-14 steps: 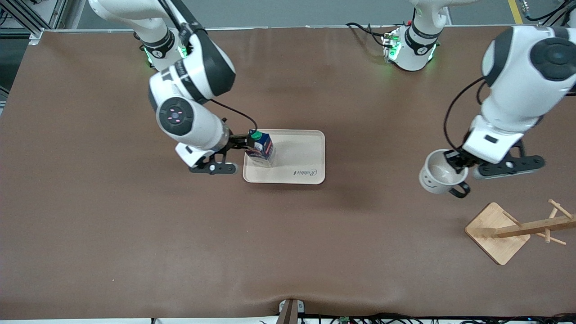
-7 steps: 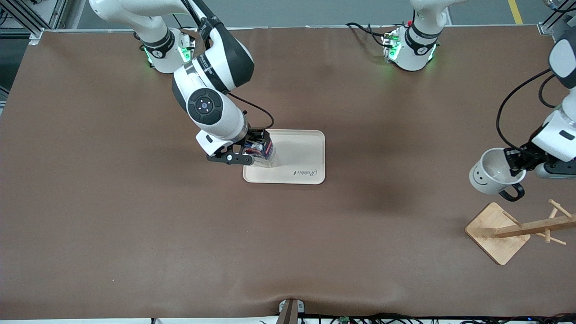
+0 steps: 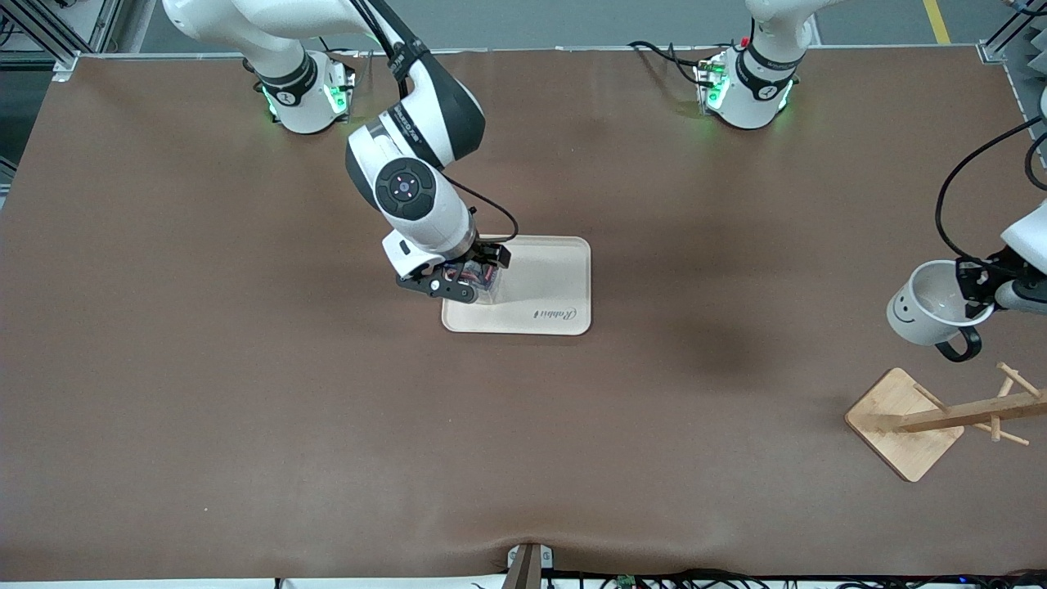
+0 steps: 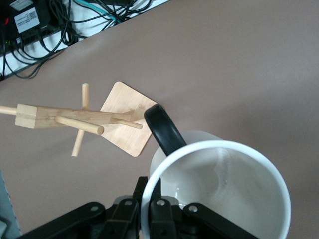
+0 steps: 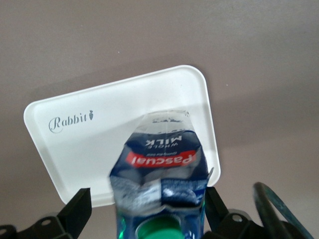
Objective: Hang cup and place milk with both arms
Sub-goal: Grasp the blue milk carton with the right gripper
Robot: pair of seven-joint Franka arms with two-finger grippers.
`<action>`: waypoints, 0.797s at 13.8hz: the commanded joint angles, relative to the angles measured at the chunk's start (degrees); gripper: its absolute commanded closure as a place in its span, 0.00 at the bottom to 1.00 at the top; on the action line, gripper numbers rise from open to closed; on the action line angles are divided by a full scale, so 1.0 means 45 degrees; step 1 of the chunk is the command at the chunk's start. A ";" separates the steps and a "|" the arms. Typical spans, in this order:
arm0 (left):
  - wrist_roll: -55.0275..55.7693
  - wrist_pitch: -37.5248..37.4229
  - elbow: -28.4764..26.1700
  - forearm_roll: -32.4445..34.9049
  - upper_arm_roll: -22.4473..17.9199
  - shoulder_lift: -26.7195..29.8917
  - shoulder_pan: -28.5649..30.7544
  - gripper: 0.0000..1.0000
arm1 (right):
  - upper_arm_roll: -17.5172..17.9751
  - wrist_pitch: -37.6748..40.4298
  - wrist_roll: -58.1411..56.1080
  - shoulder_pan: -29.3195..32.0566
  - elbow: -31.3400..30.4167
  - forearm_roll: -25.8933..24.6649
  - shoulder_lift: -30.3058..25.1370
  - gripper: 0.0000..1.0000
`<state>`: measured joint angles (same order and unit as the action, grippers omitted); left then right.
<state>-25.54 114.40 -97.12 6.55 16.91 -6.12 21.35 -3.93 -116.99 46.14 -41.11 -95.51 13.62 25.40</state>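
Observation:
The milk (image 3: 489, 283) stands on the white tray (image 3: 556, 278) at its corner nearest the right arm's end. My right gripper (image 3: 468, 278) is directly over it, fingers either side of the carton's top. In the right wrist view the milk (image 5: 159, 169) sits between the fingers (image 5: 79, 204) with a gap on one side, so the right gripper (image 5: 147, 201) is open. My left gripper (image 3: 977, 290) is shut on the rim of the cup (image 3: 924, 307) and holds it in the air above the table beside the wooden rack (image 3: 973, 413). In the left wrist view the cup (image 4: 219, 194) has its handle (image 4: 164, 129) toward the rack (image 4: 75, 117); the left gripper (image 4: 149, 199) pinches the rim.
The rack's square base (image 3: 904, 421) sits near the left arm's end, close to the front camera; its pegs (image 3: 1014, 380) stick out sideways. The tray (image 5: 99, 144) lies mid-table. Cables (image 4: 60, 30) lie past the table edge.
The right arm shifted a little and came lower above the milk. The left arm carried the cup toward the left arm's end, closer to the rack.

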 commanded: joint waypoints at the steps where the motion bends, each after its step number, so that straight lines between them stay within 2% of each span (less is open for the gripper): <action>1: -0.1836 -0.0091 0.0292 -0.0323 0.0090 -0.0222 0.0467 1.00 | -0.0122 -0.1671 0.0293 -0.0278 -0.1292 -0.0156 -0.0274 0.00; 2: -0.2268 -0.0071 0.0293 -0.0459 0.0090 -0.0223 0.0547 1.00 | -0.0122 -0.2123 0.0332 -0.0317 -0.1567 -0.0156 -0.0313 0.03; 3: -0.2737 -0.0071 0.0293 -0.0731 0.0090 -0.0261 0.0741 1.00 | -0.0122 -0.2166 0.0777 -0.0318 -0.1589 -0.0156 -0.0313 0.28; 5: -0.3344 -0.0032 0.0544 -0.1180 0.0090 -0.0495 0.1054 1.00 | -0.0122 -0.1973 0.1503 -0.0318 -0.1550 -0.0156 -0.0352 0.91; 6: -0.3579 -0.0032 0.0740 -0.1395 0.0090 -0.0689 0.1249 1.00 | -0.0142 -0.1507 0.1504 -0.0279 -0.1492 -0.0156 -0.0488 1.00; 11: -0.4576 -0.0032 0.1034 -0.2664 0.0090 -0.1256 0.2030 1.00 | -0.0648 0.3450 0.1505 0.0773 0.0925 -0.0214 -0.0802 1.00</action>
<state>-43.97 114.53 -94.44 -2.61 16.85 -10.10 28.93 -6.40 -108.14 52.07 -40.35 -95.81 13.39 22.72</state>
